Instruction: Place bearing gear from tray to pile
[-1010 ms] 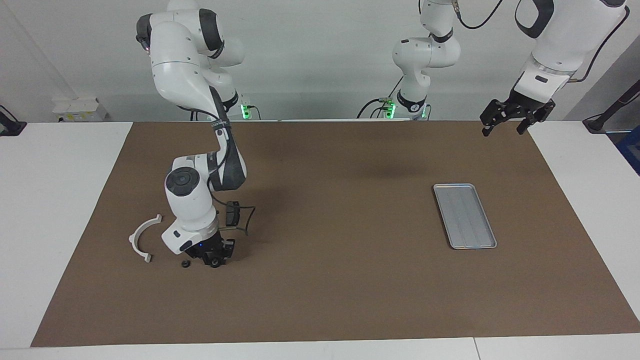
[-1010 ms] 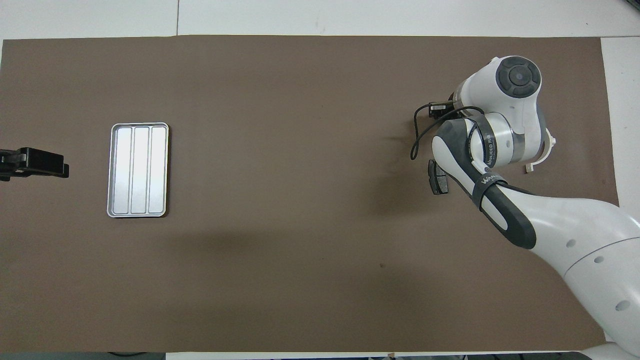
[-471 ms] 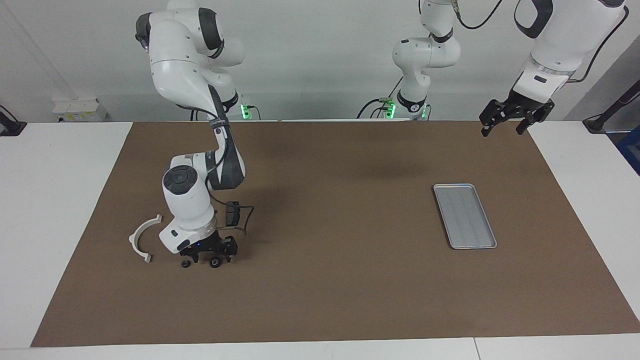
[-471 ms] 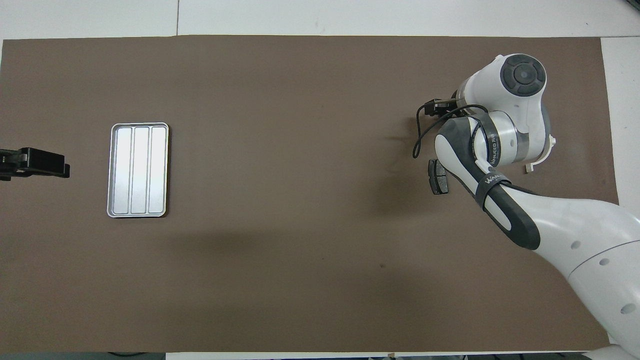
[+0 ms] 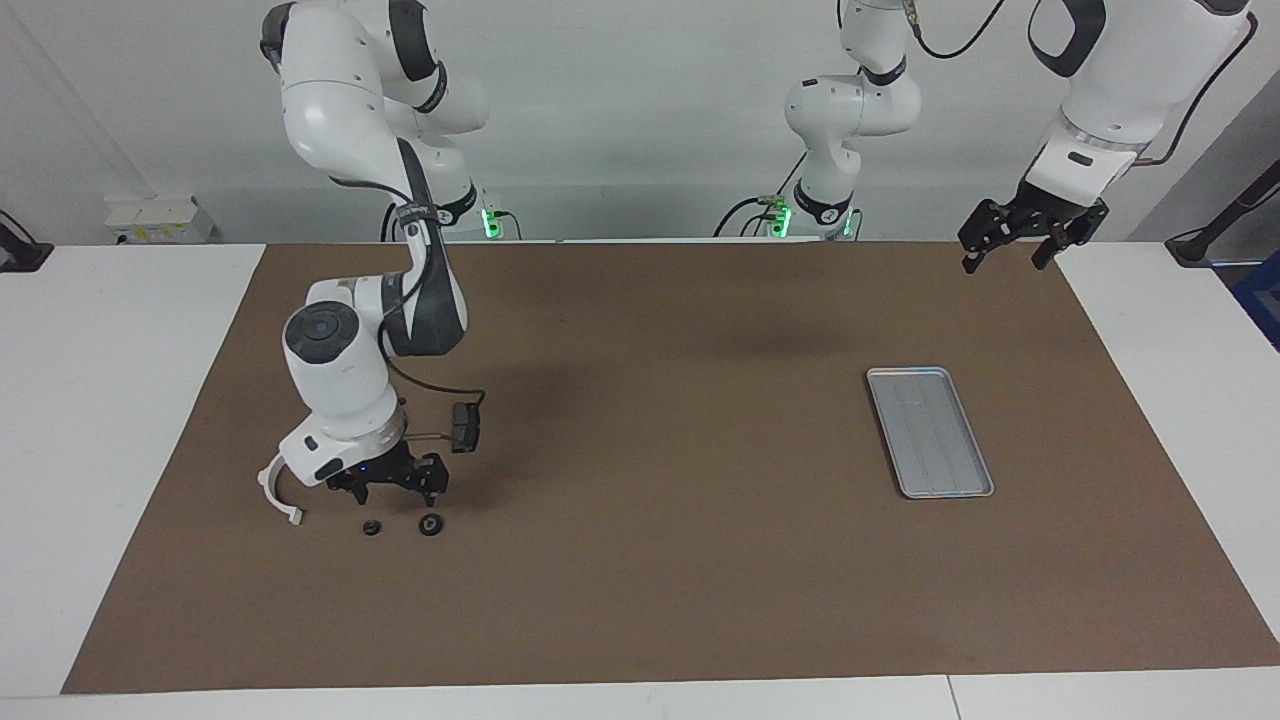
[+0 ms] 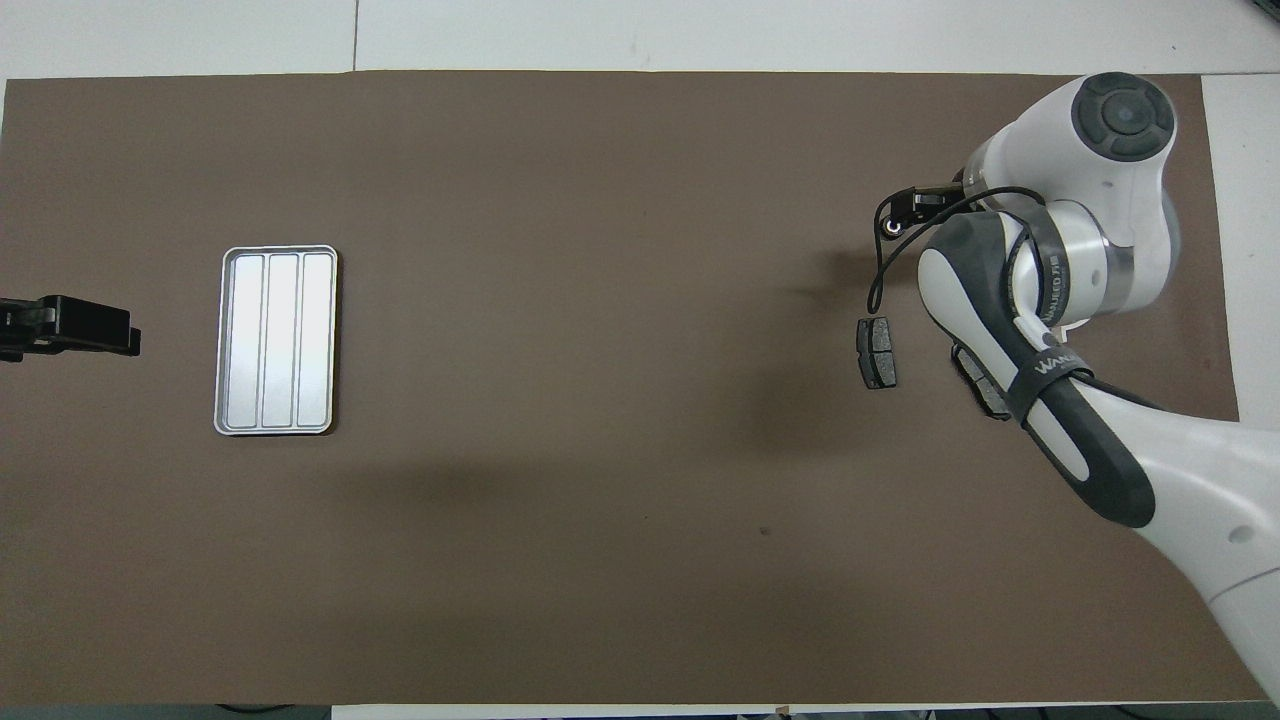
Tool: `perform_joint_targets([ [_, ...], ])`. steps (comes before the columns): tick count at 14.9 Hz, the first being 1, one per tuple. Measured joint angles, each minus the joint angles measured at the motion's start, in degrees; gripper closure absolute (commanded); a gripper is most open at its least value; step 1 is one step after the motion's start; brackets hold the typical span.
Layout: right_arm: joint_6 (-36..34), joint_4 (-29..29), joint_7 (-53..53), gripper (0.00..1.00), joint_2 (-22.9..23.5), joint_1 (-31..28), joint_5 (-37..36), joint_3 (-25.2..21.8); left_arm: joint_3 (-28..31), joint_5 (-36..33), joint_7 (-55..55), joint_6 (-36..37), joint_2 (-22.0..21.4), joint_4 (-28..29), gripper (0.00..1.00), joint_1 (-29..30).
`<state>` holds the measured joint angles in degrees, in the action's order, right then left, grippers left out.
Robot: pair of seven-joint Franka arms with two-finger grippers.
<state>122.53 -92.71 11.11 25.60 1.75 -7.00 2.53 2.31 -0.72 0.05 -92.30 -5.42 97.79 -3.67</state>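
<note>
The bearing gear (image 5: pixel 431 524) (image 6: pixel 890 228), a small black ring, lies on the brown mat beside another small black round part (image 5: pixel 371 527). My right gripper (image 5: pixel 393 492) hangs just above the two parts, open and holding nothing. The pile is right there: a white semicircular bracket (image 5: pixel 272 488), half hidden by the gripper's hand, and two dark brake-pad pieces (image 6: pixel 877 352) (image 6: pixel 985 385), the second partly under the arm. The silver tray (image 5: pixel 930 432) (image 6: pixel 275 340) lies toward the left arm's end with nothing in it. My left gripper (image 5: pixel 1005 262) (image 6: pixel 90 328) waits open, high over the mat's edge.
The brown mat (image 5: pixel 660 600) covers most of the white table. The right arm's forearm and a loose black cable (image 5: pixel 470 400) hang over the pile. Nothing stands on the mat between the pile and the tray.
My right gripper has opened and let go of the bearing gear on the mat, then risen and drifted toward the white bracket. The left arm has not moved.
</note>
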Motion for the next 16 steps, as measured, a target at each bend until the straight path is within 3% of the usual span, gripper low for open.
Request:
perform_joint_targets([
  [4,-14.8,0.2,0.0,0.00,-11.4,0.2,0.0,0.3,0.0,0.0,0.0,0.0,0.0,0.0,0.00,0.0],
  [9,-27.1,-0.2,0.0,0.00,-23.4,0.4,4.5,1.0,0.0,0.0,0.0,0.0,0.0,0.0,0.00,-0.1],
  [12,-33.1,-0.2,-3.7,0.00,-27.4,0.4,5.1,1.6,0.0,0.0,0.0,0.0,0.0,0.0,0.00,-0.3],
  [16,-35.1,-0.3,-5.3,0.00,-29.3,0.5,5.2,2.9,0.0,0.0,0.0,-0.1,0.0,0.2,0.00,-0.5],
])
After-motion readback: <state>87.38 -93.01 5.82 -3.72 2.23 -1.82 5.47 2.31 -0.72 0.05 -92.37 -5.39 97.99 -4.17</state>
